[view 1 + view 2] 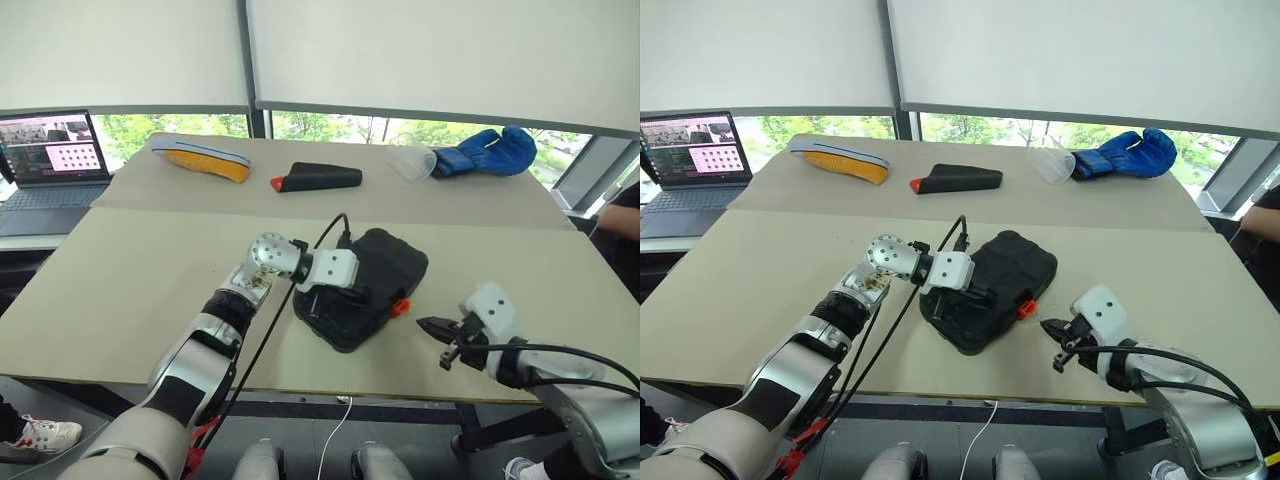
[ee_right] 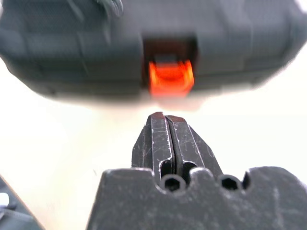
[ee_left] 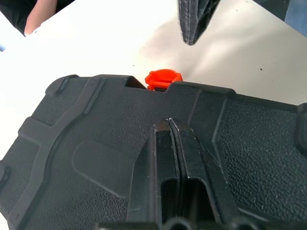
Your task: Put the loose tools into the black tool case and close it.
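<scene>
Pressing on the closed black tool case [image 1: 372,285], left gripper [image 3: 173,125] with fingers clenched together, right gripper [image 2: 164,116] likewise pinched empty, near the orange latch [image 2: 171,77], apart from it.

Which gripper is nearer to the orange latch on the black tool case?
The right. The right gripper hovers shut above the table just off the case's latch side, pointing at the orange latch. The left gripper, also shut, rests on the black tool case lid, farther from the latch.
</scene>
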Action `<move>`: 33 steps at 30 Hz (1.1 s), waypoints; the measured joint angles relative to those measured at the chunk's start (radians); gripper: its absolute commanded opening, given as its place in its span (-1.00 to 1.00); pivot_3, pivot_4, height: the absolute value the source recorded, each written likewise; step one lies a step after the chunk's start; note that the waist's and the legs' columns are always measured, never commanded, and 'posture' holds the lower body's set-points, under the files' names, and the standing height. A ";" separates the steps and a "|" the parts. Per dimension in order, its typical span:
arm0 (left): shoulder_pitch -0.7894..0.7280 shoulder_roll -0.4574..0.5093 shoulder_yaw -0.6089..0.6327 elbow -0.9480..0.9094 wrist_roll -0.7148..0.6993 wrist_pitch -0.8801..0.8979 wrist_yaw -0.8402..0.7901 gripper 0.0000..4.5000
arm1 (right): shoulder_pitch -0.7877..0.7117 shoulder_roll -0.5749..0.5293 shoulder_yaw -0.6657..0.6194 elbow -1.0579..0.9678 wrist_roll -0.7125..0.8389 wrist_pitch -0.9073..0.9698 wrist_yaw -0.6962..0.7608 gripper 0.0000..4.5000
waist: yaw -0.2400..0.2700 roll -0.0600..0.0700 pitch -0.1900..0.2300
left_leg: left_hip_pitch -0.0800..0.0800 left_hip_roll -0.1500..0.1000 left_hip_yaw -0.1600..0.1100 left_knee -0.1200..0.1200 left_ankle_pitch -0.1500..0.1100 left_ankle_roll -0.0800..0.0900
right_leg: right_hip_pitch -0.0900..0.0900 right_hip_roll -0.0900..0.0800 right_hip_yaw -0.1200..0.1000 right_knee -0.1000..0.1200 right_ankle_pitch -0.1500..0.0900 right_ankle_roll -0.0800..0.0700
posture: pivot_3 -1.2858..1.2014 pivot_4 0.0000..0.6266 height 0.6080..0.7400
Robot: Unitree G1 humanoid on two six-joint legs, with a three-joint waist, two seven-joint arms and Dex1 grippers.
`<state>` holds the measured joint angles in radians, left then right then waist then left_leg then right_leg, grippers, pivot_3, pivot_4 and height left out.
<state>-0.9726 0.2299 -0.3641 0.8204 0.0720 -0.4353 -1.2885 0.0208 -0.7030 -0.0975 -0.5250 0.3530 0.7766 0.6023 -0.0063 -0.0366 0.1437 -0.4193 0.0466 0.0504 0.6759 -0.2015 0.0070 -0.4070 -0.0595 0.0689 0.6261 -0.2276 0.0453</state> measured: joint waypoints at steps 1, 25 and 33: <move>-0.001 -0.001 0.001 0.001 0.000 0.002 0.000 -0.97 | -0.026 0.008 0.018 0.029 -0.017 -0.010 -0.005 -1.00 | -0.003 0.000 0.000 | 0.000 0.000 0.000 0.000 0.000 0.000 | 0.000 0.000 0.000 0.000 0.000 0.000 | 0.03 -0.52 0.91; -0.008 0.002 0.011 0.023 0.004 -0.002 0.013 -0.97 | -0.119 -0.001 0.005 0.043 -0.018 -0.002 -0.004 -1.00 | 0.002 0.003 -0.001 | -0.004 0.000 0.001 -0.002 0.000 0.000 | -0.005 0.000 0.001 0.000 -0.001 -0.001 | 0.03 -0.52 0.91; -0.018 0.001 0.013 0.046 0.004 -0.003 0.023 -0.97 | -0.181 0.044 0.105 0.174 -0.079 -0.075 -0.003 -1.00 | -0.007 0.003 -0.002 | -0.003 0.000 0.001 -0.003 0.000 0.000 | -0.006 0.000 0.001 0.000 -0.001 -0.001 | 0.03 -0.52 0.91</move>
<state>-0.9904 0.2306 -0.3514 0.8659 0.0763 -0.4386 -1.2651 -0.1600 -0.6589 0.0073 -0.3511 0.2740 0.7011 0.5992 -0.0129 -0.0337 0.1422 -0.4226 0.0465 0.0513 0.6733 -0.2015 0.0071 -0.4126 -0.0596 0.0694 0.6259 -0.2283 0.0447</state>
